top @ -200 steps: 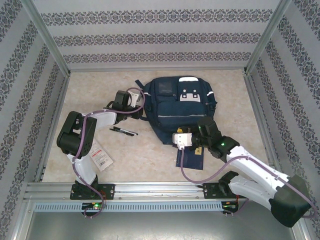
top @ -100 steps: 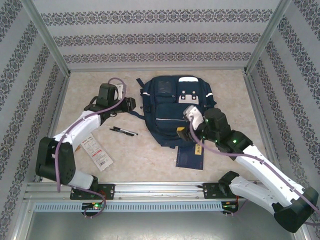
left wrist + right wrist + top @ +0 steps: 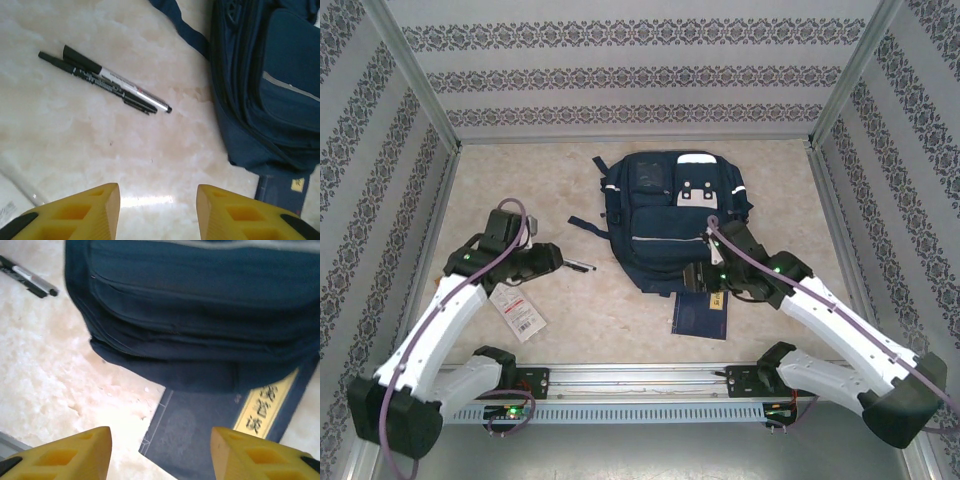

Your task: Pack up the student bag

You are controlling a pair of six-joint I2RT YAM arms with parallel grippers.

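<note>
The student bag is lying flat mid-surface, its pockets looking closed, so I cannot tell its contents. A navy book is poking out from under it at 6 o'clock, and two pens are lying at its 9 o'clock. The left hand and right hand are both hovering with fingers apart, gripping nothing.

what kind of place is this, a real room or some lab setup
Probably a robot test booth, not a real room: wallpapered panels in a metal frame, a marble-look table, and a backpack and pens laid out on it.
</note>
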